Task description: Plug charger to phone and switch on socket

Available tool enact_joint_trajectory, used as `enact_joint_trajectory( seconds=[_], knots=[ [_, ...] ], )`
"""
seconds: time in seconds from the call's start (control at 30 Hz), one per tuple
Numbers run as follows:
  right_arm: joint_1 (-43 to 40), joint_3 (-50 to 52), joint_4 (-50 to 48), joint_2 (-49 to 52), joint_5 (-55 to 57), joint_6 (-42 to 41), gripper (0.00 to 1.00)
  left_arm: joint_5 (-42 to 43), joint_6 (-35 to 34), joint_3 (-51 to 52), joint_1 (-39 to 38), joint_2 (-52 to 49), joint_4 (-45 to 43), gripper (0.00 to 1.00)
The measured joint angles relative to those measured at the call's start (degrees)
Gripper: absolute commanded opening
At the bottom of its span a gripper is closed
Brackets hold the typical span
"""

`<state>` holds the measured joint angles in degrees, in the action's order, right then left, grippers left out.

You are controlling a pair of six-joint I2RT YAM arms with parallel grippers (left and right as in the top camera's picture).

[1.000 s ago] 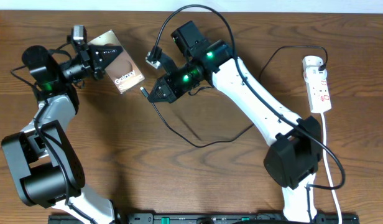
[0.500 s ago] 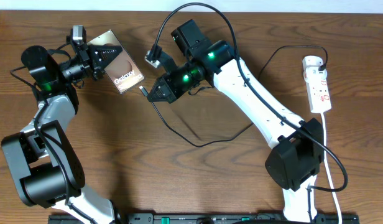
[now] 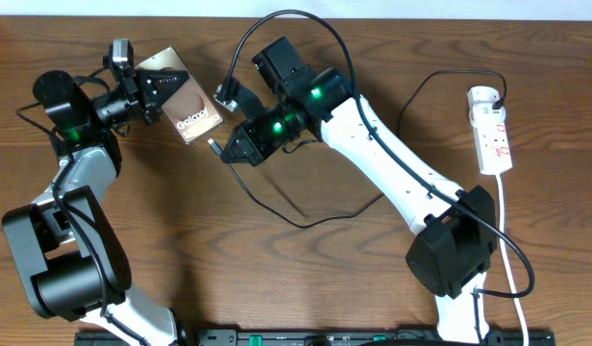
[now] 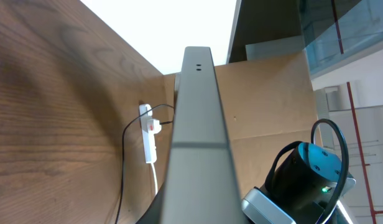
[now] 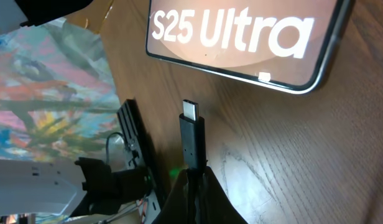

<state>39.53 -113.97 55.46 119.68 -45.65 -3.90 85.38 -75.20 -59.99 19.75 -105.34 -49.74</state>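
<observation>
Our left fingers [image 3: 150, 85] are clamped on the phone [image 3: 188, 104]. Our right fingers [image 3: 233, 147] pinch the charger [image 5: 193, 140], with its tip just short of the phone's edge.

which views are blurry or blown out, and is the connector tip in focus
Overhead: evenly lit and sharp, only soft shadows on the table. Left wrist: the phone edge fills the centre, slightly soft, upper background blown out white. Right wrist: the charger connector is crisp; the colourful area at left is blurred.
</observation>
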Motion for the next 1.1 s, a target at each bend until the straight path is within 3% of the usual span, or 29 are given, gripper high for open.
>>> enact_joint_trajectory(
  seconds=[1.1],
  knots=[
    [0.04, 0.0, -0.66, 0.0, 1.79, -1.49, 0.01, 1.55, 0.02, 0.0, -1.53, 0.0, -0.02, 0.07]
  ],
)
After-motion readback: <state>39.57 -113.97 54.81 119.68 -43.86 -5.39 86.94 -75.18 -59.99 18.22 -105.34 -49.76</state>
